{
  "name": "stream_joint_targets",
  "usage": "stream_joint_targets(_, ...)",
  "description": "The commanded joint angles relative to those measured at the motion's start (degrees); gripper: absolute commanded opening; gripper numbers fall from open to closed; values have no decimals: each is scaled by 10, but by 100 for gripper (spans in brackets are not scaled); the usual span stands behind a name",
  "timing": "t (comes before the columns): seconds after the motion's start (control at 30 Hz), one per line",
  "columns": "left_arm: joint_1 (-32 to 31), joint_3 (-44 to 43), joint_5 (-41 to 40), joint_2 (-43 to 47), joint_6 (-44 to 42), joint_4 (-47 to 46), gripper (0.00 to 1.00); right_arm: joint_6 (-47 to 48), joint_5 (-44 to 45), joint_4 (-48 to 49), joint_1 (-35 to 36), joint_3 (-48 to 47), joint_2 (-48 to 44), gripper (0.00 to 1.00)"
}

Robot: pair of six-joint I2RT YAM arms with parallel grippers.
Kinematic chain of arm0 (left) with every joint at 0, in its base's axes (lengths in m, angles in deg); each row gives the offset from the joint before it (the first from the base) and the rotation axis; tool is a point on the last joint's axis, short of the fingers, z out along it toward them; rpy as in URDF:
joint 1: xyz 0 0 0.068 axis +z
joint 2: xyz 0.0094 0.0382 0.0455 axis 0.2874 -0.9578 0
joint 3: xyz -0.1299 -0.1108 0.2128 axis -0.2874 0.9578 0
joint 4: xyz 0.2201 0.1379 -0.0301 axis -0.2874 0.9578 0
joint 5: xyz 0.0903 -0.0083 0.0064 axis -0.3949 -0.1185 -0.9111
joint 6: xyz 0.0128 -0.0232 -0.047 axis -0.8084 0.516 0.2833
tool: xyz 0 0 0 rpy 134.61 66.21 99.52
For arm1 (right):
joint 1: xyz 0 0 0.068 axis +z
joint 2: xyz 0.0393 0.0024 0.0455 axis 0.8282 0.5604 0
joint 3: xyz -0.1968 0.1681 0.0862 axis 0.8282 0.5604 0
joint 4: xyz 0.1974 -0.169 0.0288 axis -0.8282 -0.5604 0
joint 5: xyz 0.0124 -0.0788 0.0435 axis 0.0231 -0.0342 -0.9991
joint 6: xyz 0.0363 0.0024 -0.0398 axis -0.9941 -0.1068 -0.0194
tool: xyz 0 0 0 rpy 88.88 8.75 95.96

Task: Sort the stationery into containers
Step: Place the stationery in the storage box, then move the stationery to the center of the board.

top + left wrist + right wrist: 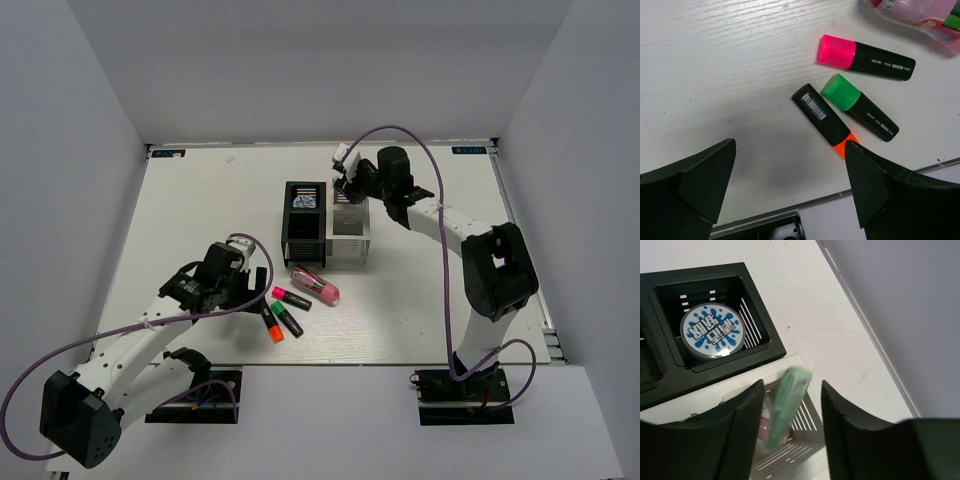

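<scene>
Top external view. Block of 4 square slotted bins (304, 248), 2 black on the left and 2 white/grey on the right, stands mid-table. Round blue-and-white roll (306, 201) lies in the far black bin. Right gripper (348, 183) hangs over the far white bin. Left gripper (248, 292) is low over the white table (200, 200), just beside 3 stubby black highlighters. These are the pink-capped highlighter (292, 298), the green-capped highlighter (288, 318) and the orange-capped highlighter (272, 323). Pink capsule-shaped case (316, 286) lies between them and the bins.

Left wrist view. Left gripper (790, 147) has both fingers (695, 187) spread wide, nothing between them. All 3 highlighters lie flat ahead of it. The orange-capped one (822, 115) lies close beside the green-capped one (860, 107), and its cap sits next to the right finger. The pink-capped one (865, 57) lies apart, beyond them. Part of the pink case (925, 15) shows at the top edge.

Right wrist view. Right gripper (792, 390) jaws stand apart. Pale-green tube (788, 405) is falling tilted into the white bin (795, 460) below the gap, with clearance at the right finger. A small pink piece (760, 426) shows beside it in the same bin. The roll (714, 331) lies face-up in the neighbouring black bin (762, 340).
</scene>
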State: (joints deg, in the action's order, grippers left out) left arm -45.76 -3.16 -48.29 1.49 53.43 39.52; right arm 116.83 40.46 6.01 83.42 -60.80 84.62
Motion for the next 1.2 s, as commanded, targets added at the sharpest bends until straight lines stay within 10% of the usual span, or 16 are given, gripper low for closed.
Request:
stream_joint_targets(0.0, 1, 0, -1, 4, -5, -11, 100, -18, -23, -10, -3, -20, 4, 53)
stream_joint_targets(0.13, 2, 3, 16, 5, 2, -29, 78, -32, -27, -21, -3, -23, -4, 58)
stream_joint_targets(0.17, 2, 5, 16, 4, 6, -34, 41, -40, -28, -26, -4, -24, -6, 58)
stream_joint_targets(0.27, 1, -14, 32, -3, 39, -44, 0, -82, -21, -31, -10, -14, -28, 32)
stream_joint_targets(0.33, -4, -19, 51, -7, 84, -58, 0, -124, -5, -62, -9, -14, -54, 0)
stream_joint_targets(0.47, -53, -44, 20, -13, 154, -84, 19, -225, 68, -258, -11, -48, -109, 0)
stream_joint_targets(0.53, -111, -78, -47, -31, 179, -77, 58, -226, 45, -368, -16, -63, -135, 37)
stream_joint_targets(0.57, -141, -88, -67, -60, 189, -65, 77, -220, 32, -450, -19, -80, -146, 84)
stream_joint_targets(0.63, -186, -135, -154, -86, 331, 12, 85, -202, -12, -543, -26, -76, -181, 90)
stream_joint_targets(0.9, -352, -317, -346, -322, 745, 161, 99, -227, 68, -498, -53, 125, -380, 61)
stream_joint_targets(1.17, -350, -332, -366, -410, 832, 77, 87, -217, 122, -473, -84, 208, -480, 59)
